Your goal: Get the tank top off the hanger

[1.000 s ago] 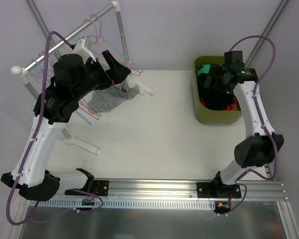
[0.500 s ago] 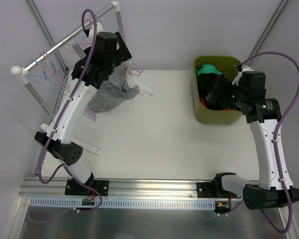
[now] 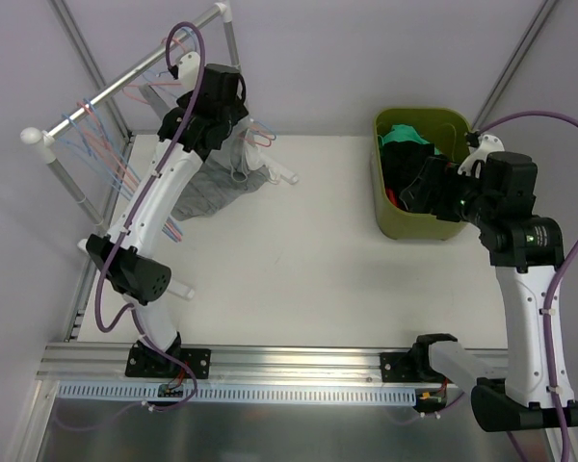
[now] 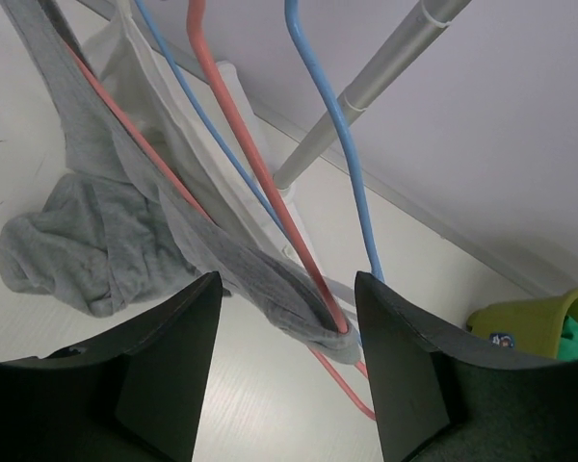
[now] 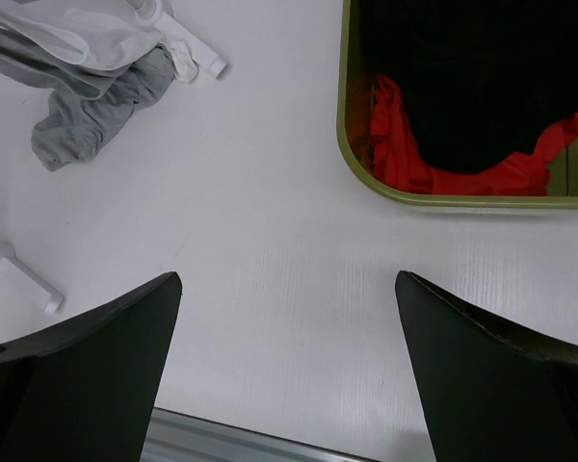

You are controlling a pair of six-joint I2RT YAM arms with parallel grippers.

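The left fingers stand spread around the grey tank top strap on the pink hanger, seemingly placed to pinch it. The right fingers gape wide, well away from the hanger.

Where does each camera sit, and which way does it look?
Top external: above, behind the bases, looking down; left arm, right arm show.
Left wrist: behind the left gripper, facing the gray tank top on a red hanger; fingers show.
Right wrist: behind the right gripper, looking down at the green bin; fingers show.
Shared: all see the tank top.
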